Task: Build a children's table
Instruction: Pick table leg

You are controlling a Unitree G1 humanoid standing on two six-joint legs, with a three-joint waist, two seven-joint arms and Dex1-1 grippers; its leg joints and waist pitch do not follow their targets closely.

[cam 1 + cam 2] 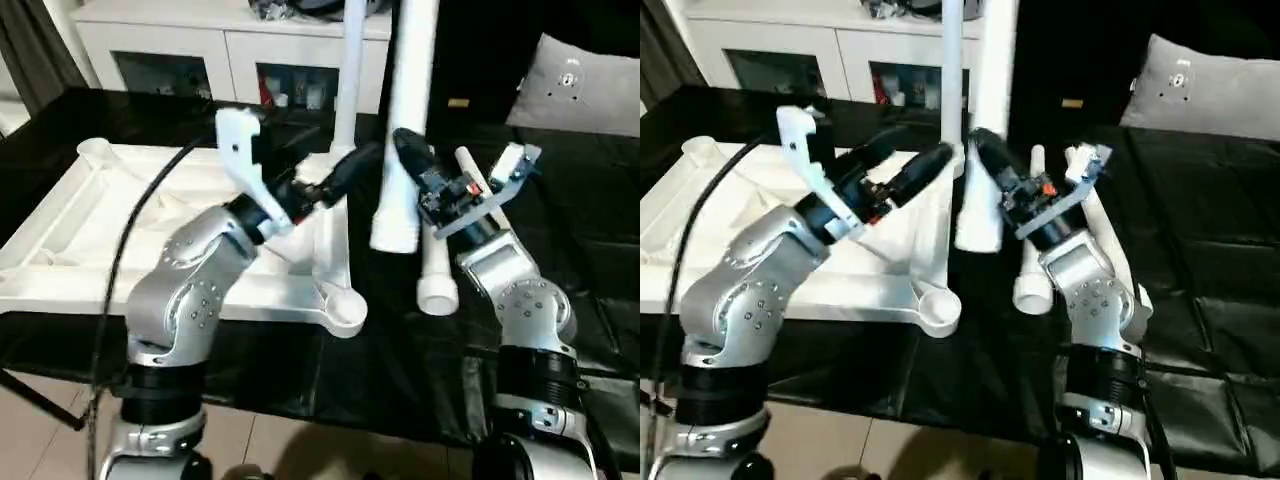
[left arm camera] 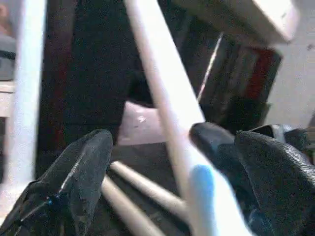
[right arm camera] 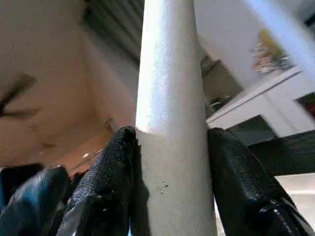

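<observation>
The children's table top point(image 1: 60, 230) lies upside down on the black surface, ribs up, with a round socket point(image 1: 345, 312) at its near corner. One white leg point(image 1: 347, 80) stands upright at the far corner. My right gripper point(image 1: 405, 150) is shut on a second leg point(image 1: 398, 215) and holds it upright with its thick end down, just above the black cover beside the top. In the right wrist view both fingers point(image 3: 115, 182) press on that leg point(image 3: 170, 123). My left gripper point(image 1: 345, 175) is open beside the two upright legs. A white leg point(image 2: 162, 113) runs between its spread fingers point(image 2: 83, 172).
Two more white legs point(image 1: 437, 275) lie on the black cover point(image 1: 590, 230) under and beside my right arm. A white cabinet point(image 1: 190, 50) with glass doors stands behind the work surface. A grey cushion point(image 1: 1210, 85) lies at the far right. A black cable point(image 1: 130, 230) hangs over my left arm.
</observation>
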